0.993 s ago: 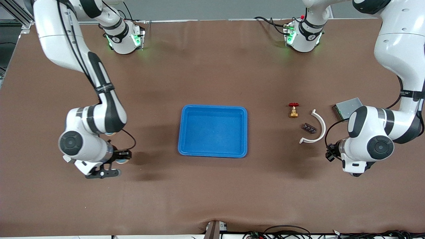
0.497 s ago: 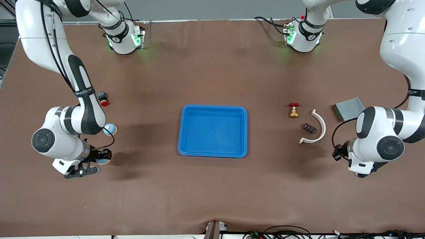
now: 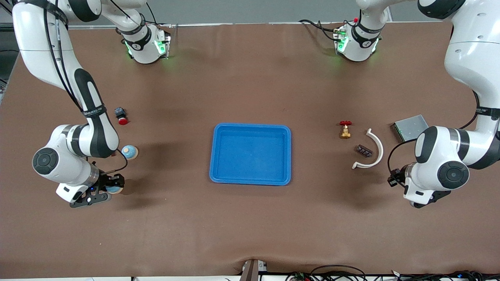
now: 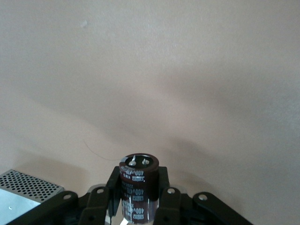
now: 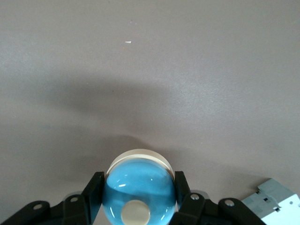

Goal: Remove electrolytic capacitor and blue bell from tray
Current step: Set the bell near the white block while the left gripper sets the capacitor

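Now that we have carried both parts off the empty tray (image 3: 250, 153), our right gripper (image 3: 111, 186) pinches the blue bell (image 5: 139, 193) and our left gripper (image 4: 139, 199) the electrolytic capacitor (image 4: 138, 185), above the desk (image 3: 250, 226).

The bench (image 3: 250, 226) wears a matt brown cloth, faintly wrinkled; the tray (image 3: 250, 179) is smooth bright-blue plastic with a dull sheen; the blue bell (image 5: 139, 190) looks glossy, catching highlights; the electrolytic capacitor (image 4: 138, 180) has a shiny dark sleeve and metal terminals; the grey plate (image 3: 408, 127) is perforated metal.
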`<state>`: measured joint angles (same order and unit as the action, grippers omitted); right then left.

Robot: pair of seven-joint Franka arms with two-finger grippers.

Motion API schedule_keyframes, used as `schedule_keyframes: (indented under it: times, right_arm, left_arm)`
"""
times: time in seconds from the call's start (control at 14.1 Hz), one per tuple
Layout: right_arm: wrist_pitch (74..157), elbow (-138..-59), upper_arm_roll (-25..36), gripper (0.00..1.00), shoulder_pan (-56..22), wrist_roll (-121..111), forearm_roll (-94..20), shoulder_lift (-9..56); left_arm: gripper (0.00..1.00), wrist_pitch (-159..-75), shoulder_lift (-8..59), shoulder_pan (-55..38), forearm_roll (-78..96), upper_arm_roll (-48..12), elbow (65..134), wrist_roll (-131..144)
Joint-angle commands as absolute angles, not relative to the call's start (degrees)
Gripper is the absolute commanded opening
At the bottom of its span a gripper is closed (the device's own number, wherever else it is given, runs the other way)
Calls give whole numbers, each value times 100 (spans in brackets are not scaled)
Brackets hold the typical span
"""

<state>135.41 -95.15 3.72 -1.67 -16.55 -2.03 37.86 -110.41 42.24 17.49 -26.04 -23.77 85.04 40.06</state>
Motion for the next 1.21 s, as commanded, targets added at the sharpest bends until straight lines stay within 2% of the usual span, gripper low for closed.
schedule_keyframes:
  times: [0.0, 0.71, 0.92, 0.99, 1.06, 1.14]
  right_arm:
    - [13973, -9825, 229, 0, -44, -1749, -229, 3796]
    - [14115, -9852, 220, 0, -9, -1740, -237, 4016]
    - [14124, -9844, 220, 0, 9, -1749, -342, 4043]
    - [14124, -9844, 220, 0, 9, -1749, -351, 4052]
    - [14124, -9844, 220, 0, 17, -1749, -360, 4060]
    - [14124, -9835, 220, 0, 52, -1740, -360, 4078]
  left_arm:
    - [0, -10986, 4166, 1740, -2751, -2408, 8622, 4034]
    - [0, -11733, 4544, 2030, -2742, -2364, 8903, 4165]
    - [1, -11838, 4676, 1934, -2742, -2364, 8886, 5164]
    - [13, -11856, 4693, 1890, -2751, -2364, 8886, 5333]
    - [33, -11856, 4693, 1864, -2751, -2364, 8894, 5352]
    - [75, -11856, 4676, 1872, -2760, -2364, 8903, 5361]
